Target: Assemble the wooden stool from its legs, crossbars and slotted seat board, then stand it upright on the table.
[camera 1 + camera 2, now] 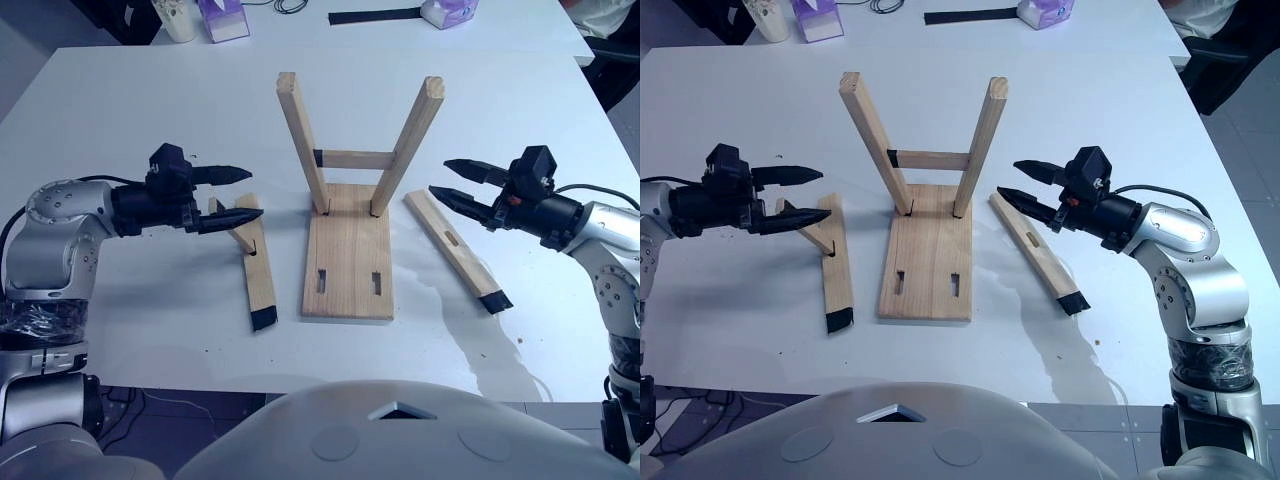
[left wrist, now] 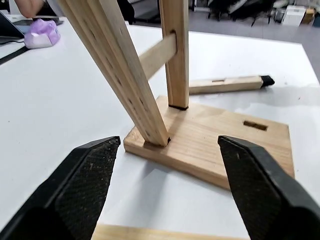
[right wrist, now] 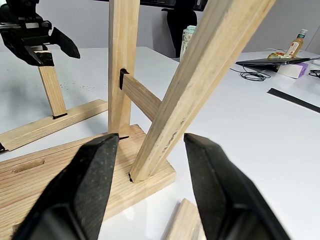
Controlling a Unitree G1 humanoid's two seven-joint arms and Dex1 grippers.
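Partly assembled stool on the white counter (image 1: 120, 110). The left gripper (image 1: 254, 193) hangs with its two black fingers spread wide apart and holds nothing. Its lower finger crosses in front of the top of a short wooden crossbar (image 3: 51, 87) that stands upright out of a loose wooden leg with a black end cap (image 1: 258, 280); whether finger and crossbar touch cannot be told. This loose leg lies flat just to the left of the pale slotted wooden seat board (image 1: 347, 265), under the left gripper. The right gripper (image 1: 440, 177) is likewise spread open and empty, and hovers above the far end of a second loose wooden leg with a black end cap (image 1: 458, 250), which lies flat and aslant just to the right of the seat board. The seat board lies flat at the middle of the counter, between the two grippers and apart from both. Its two near slots are unfilled, while its two far slots carry a left upright wooden leg (image 1: 303, 140) and a right upright wooden leg (image 1: 408, 145). These splay outward toward their tops and are joined partway up by a horizontal wooden crossbar (image 1: 358, 159). Both grippers point inward toward this upright pair.
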